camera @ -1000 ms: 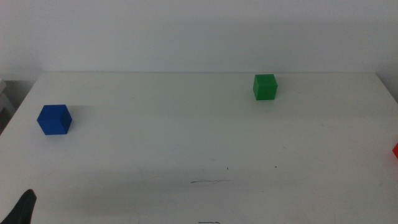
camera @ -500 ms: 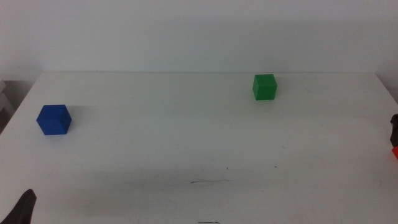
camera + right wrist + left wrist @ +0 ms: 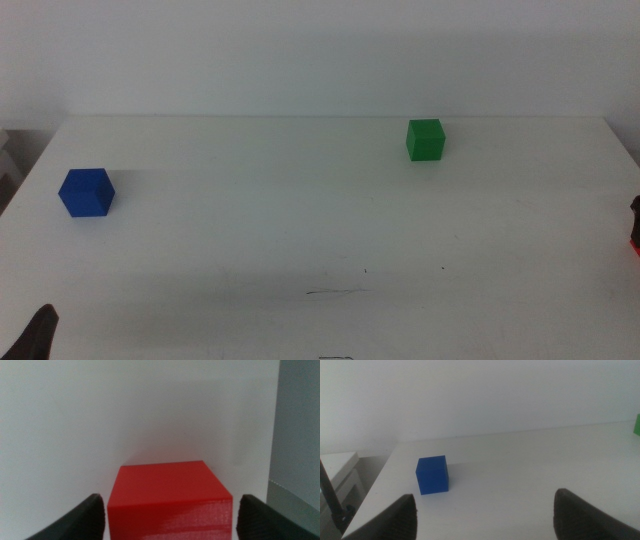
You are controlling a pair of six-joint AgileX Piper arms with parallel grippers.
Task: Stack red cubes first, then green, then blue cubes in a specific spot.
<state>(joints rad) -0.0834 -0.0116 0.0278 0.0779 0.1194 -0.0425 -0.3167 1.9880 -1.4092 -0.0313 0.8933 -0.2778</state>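
The red cube [image 3: 167, 495] sits at the table's right edge, and only a sliver of the red cube [image 3: 635, 243] shows in the middle view. My right gripper [image 3: 171, 505] is open, with one jaw on each side of the cube; the right gripper [image 3: 636, 208] barely shows at the frame edge. The green cube [image 3: 426, 139] stands at the back right and the blue cube [image 3: 87, 192] at the left. My left gripper [image 3: 40, 335] waits open near the front left corner, with the blue cube [image 3: 432, 475] a good way ahead of it.
The white table [image 3: 300, 220] carries only the three cubes and a faint pen mark [image 3: 335, 292] near the front. The table's right edge [image 3: 276, 435] runs right beside the red cube. A white wall stands behind the table.
My right gripper has come into the middle view at the right edge, just above the red cube. The cubes and the left gripper have not moved.
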